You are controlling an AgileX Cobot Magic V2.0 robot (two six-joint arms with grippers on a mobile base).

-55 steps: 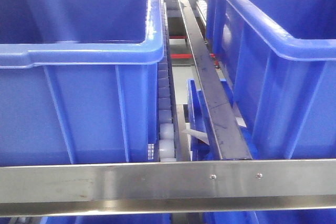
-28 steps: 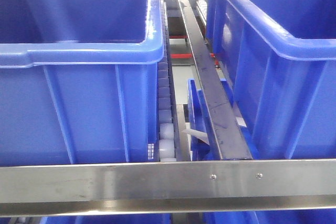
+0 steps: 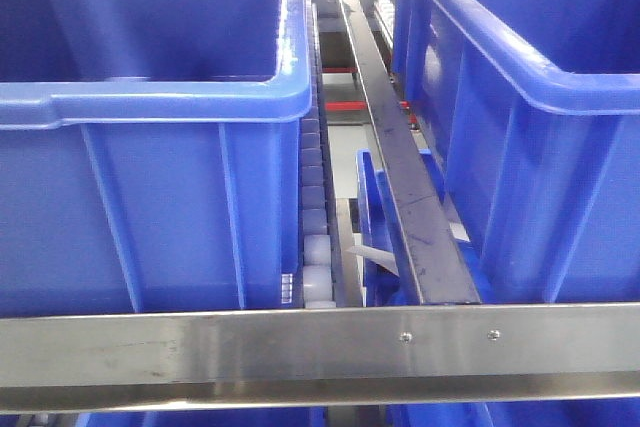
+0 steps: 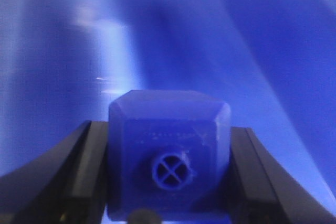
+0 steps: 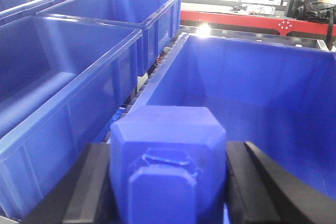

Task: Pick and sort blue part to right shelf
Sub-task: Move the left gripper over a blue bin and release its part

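At the bin rack, both arms are loaded. The right gripper (image 5: 168,182) is clenched on a blue part (image 5: 167,150), with its black fingers (image 5: 86,192) flat against the part's two sides. The left gripper (image 4: 169,182) is clamped the same way on a second blue part (image 4: 168,129). That one's round, cross-marked boss faces back at the wrist camera. Behind it is only blurred blue, so I can't tell what it hangs over.

Key relation: in the right wrist view an open blue bin (image 5: 252,77) lies straight ahead and slightly right of the held part. Its near corner is just beyond the fingertips and its floor looks bare. Two more bins (image 5: 105,93) sit off to the left. My read is that the right arm is the nearer one for a right-side drop and needs to travel forward, not sideways.

Both parts look blocky and chamfered, with no clear long axis from these angles. I doubt orientation matters for the release.

In the front view neither arm shows. It has a left bin (image 3: 150,207), a right bin (image 3: 540,197), a dark divider bar (image 3: 400,187) and a roller track (image 3: 315,247) between them, and a steel rail (image 3: 300,347) across the front. I can't confirm that this right bin is the one in the right wrist view.

Risk: releasing short of the rim would put the part in the gap by the rollers.
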